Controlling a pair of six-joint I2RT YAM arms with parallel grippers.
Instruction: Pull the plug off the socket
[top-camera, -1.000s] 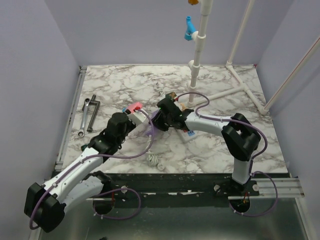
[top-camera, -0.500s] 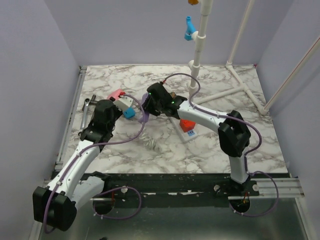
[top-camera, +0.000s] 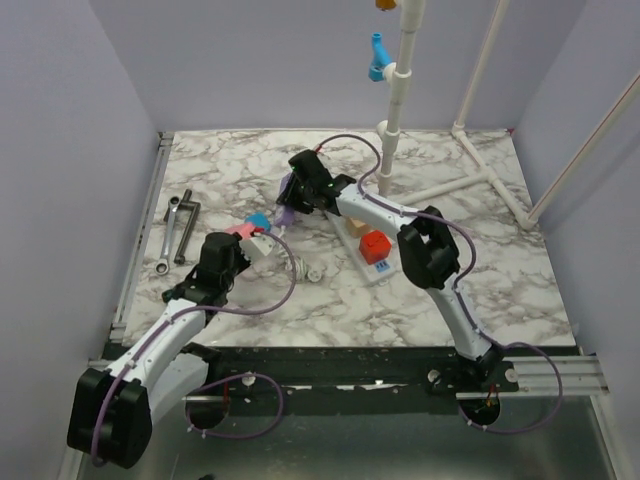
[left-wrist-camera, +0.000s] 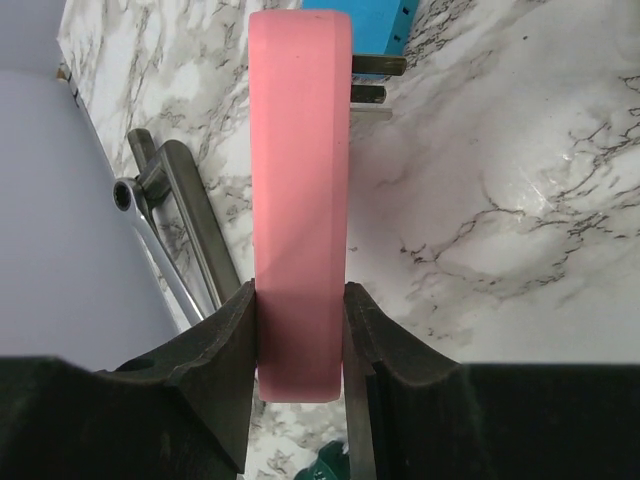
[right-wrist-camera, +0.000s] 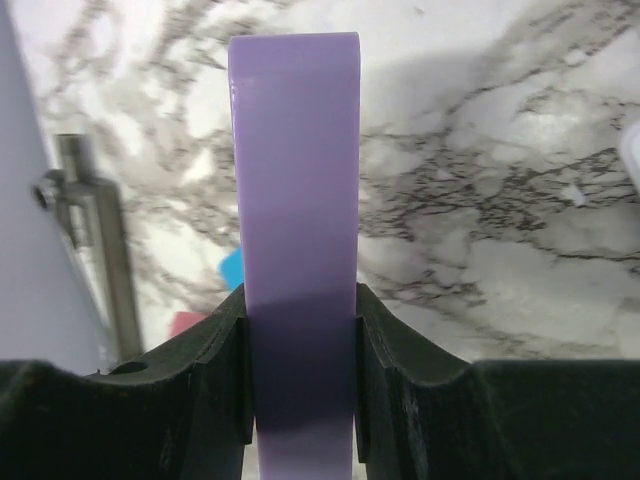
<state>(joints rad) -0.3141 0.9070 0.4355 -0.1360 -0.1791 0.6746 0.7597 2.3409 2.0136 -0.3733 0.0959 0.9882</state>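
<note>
My left claw (left-wrist-camera: 300, 300) is clamping the pink plug (left-wrist-camera: 300, 200), and its prongs (left-wrist-camera: 378, 67) are showing bare, so I'm guessing it's out. My right claw (right-wrist-camera: 300, 300) is pinching the purple bar (right-wrist-camera: 295, 150), probably holding it clear. The socket (top-camera: 362, 262) is lying untouched at 4 o'clock from it.

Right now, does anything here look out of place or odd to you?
Yes: past the pink block in the left gripper, bare metal prongs show beside a blue plug, seated in no outlet. Nothing looks spilled or broken.
</note>
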